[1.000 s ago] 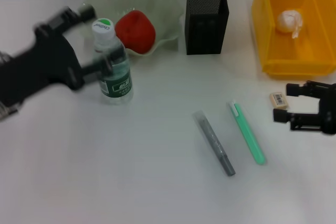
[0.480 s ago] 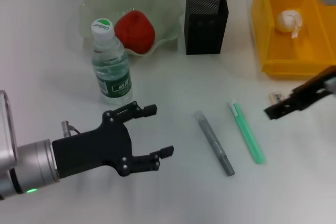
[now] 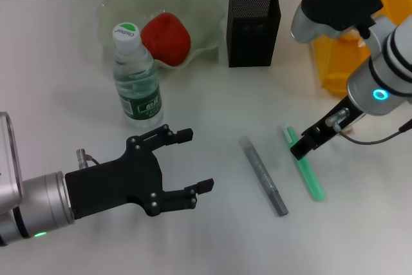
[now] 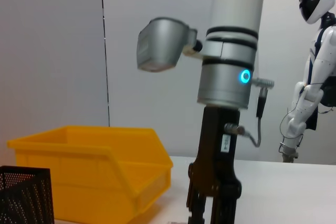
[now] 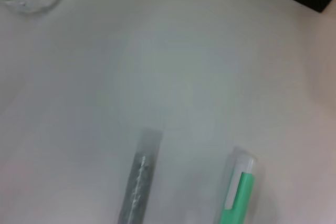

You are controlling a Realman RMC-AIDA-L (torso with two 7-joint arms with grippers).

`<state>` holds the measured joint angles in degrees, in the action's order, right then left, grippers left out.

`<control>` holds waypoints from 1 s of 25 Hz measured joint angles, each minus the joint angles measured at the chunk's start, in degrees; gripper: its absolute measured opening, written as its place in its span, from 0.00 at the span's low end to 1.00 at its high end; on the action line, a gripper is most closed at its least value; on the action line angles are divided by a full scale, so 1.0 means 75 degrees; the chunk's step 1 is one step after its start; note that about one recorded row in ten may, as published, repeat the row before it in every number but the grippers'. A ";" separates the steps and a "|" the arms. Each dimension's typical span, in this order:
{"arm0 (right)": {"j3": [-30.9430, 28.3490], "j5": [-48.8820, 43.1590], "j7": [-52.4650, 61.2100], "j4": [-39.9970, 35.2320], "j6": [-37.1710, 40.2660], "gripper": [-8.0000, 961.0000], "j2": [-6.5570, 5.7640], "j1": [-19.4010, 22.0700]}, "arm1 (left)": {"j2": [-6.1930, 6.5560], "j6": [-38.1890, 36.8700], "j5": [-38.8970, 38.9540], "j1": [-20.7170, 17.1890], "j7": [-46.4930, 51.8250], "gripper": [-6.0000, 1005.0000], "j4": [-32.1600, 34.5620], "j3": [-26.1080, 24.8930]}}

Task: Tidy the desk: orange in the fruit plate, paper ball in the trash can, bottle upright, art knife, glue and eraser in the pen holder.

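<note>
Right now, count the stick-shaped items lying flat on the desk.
2. The grey glue stick lies mid-desk; the green art knife lies beside it, under the right pincer. The eraser may be hidden behind that arm.

Green art knife (image 3: 303,164), grey glue (image 3: 263,176) — black mesh pen holder (image 3: 253,25), yellow trash can (image 3: 335,62).

Left claw (image 3: 187,162) low at near left, fingers spread, right claw (image 3: 301,149) pointing down, fingers still well apart

Right gripper (image 3: 301,148) is hanging directly over green art knife (image 3: 304,164), glue stick (image 3: 262,175) lying just to its left. Left gripper (image 3: 187,162), fingers spread, is hovering below upright bottle (image 3: 136,78).
</note>
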<state>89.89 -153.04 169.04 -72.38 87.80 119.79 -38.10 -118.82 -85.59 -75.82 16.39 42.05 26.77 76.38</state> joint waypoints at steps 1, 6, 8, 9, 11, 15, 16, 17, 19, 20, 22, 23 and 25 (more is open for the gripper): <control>-0.0006 0.0033 0.0005 0.0151 -0.0111 0.78 0.0001 -0.0021 | 0.0000 0.0000 0.0000 0.0000 0.0000 0.86 0.0000 0.0000; -0.0014 0.0312 0.0021 0.0570 -0.0588 0.75 0.0001 -0.0050 | 0.0003 0.0024 0.0007 0.0029 -0.0003 0.86 -0.0006 0.0001; -0.0013 0.0466 0.0025 0.0733 -0.0700 0.73 0.0001 -0.0069 | -0.0001 0.0029 0.0009 0.0039 -0.0004 0.86 -0.0007 0.0005; -0.0013 0.0466 0.0025 0.0733 -0.0700 0.72 0.0001 -0.0069 | -0.0001 0.0029 0.0009 0.0039 -0.0004 0.86 -0.0007 0.0005; -0.0011 0.0588 0.0029 0.0895 -0.0775 0.70 -0.0002 -0.0111 | -0.0001 0.0031 0.0009 0.0042 -0.0004 0.86 -0.0008 0.0005; -0.0006 0.0635 0.0033 0.1084 -0.0852 0.64 -0.0017 -0.0158 | -0.0001 0.0024 0.0010 0.0041 0.0003 0.86 -0.0008 0.0005; -0.0006 0.0635 0.0033 0.1084 -0.0852 0.61 -0.0017 -0.0158 | -0.0001 0.0024 0.0010 0.0039 0.0002 0.86 -0.0008 0.0005; -0.0006 0.0635 0.0034 0.1090 -0.0855 0.57 -0.0018 -0.0164 | -0.0001 0.0024 0.0010 0.0036 0.0002 0.86 -0.0008 0.0005; -0.0003 0.0636 0.0036 0.1102 -0.0854 0.49 -0.0020 -0.0185 | -0.0001 0.0024 0.0010 0.0025 0.0002 0.86 -0.0008 0.0005; 0.0003 0.0636 0.0037 0.1147 -0.0848 0.45 -0.0021 -0.0225 | -0.0001 0.0028 0.0009 0.0017 0.0002 0.86 -0.0008 0.0007; 0.0017 0.0636 0.0037 0.1250 -0.0842 0.38 -0.0023 -0.0280 | -0.0001 0.0034 0.0009 0.0017 0.0002 0.86 -0.0011 0.0011; 0.0017 0.0636 0.0037 0.1250 -0.0842 0.34 -0.0023 -0.0280 | -0.0001 0.0047 0.0009 0.0017 0.0001 0.86 -0.0036 0.0019; 0.0049 0.0637 0.0003 0.1313 -0.0845 0.28 -0.0023 -0.0314 | -0.0001 0.0059 0.0009 0.0030 -0.0004 0.86 -0.0097 0.0010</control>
<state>90.25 -148.26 169.06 -62.54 81.46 119.61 -40.45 -118.83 -85.15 -75.76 16.62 42.02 26.05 76.46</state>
